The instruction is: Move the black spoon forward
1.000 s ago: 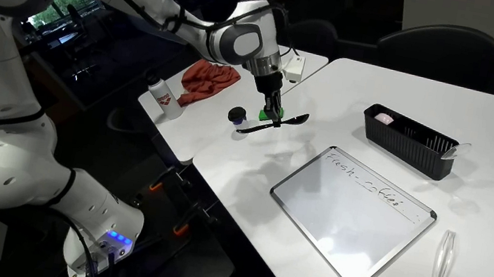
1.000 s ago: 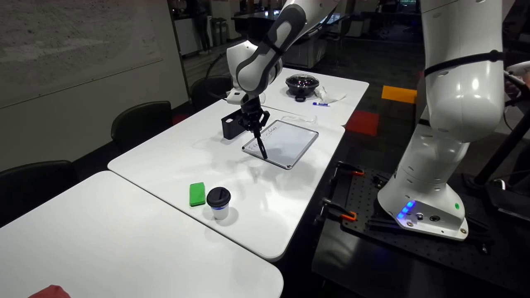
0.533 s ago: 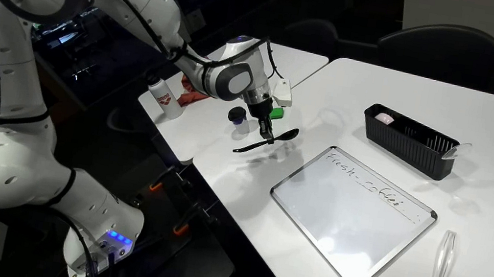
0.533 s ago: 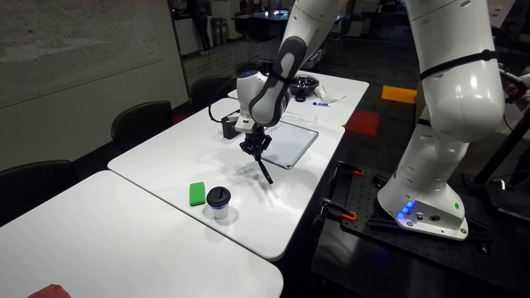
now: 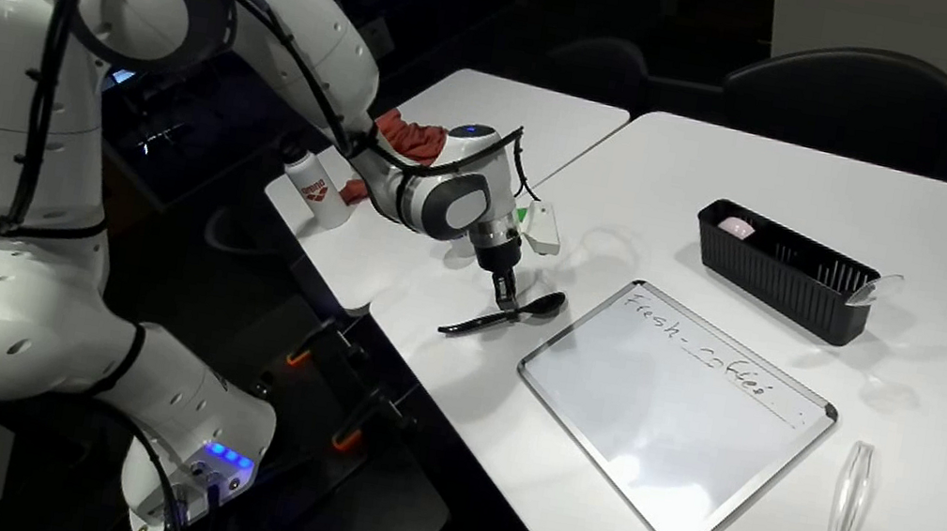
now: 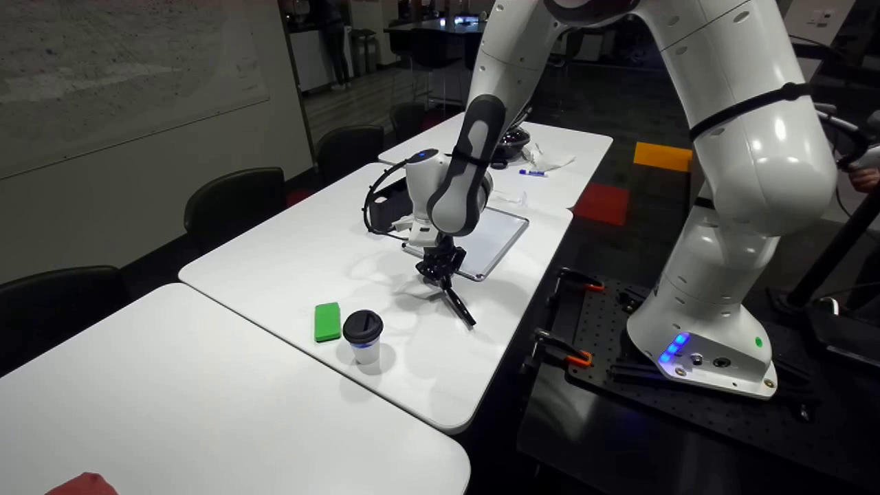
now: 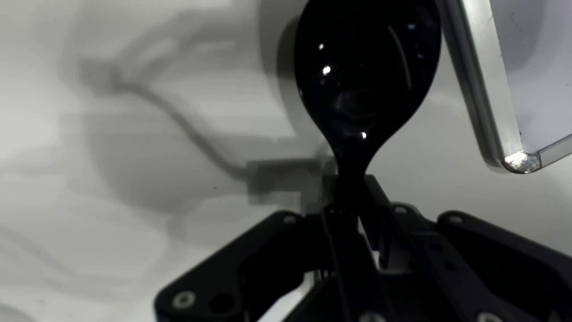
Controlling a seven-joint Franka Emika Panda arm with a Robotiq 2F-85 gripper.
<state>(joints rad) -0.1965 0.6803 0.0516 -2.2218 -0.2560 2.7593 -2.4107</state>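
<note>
Gripping the black spoon tight right now, with the tool clamped on both sides of the neck, just behind the bowl! Showing very low at the table in both exterior views, too close to tell whether touching it or just above. Reaching with the bowl to just beside the edge of the whiteboard, and with the handle end toward the table edge nearest the arm's base. Confirming the frame in the wrist view, immediately right of the bowl. Spotting the clear ladle on the opposite side of the whiteboard, and the black basket well apart from the spoon. Catching, in an exterior view, the green block with the lidded cup just beside it, upright.
</note>
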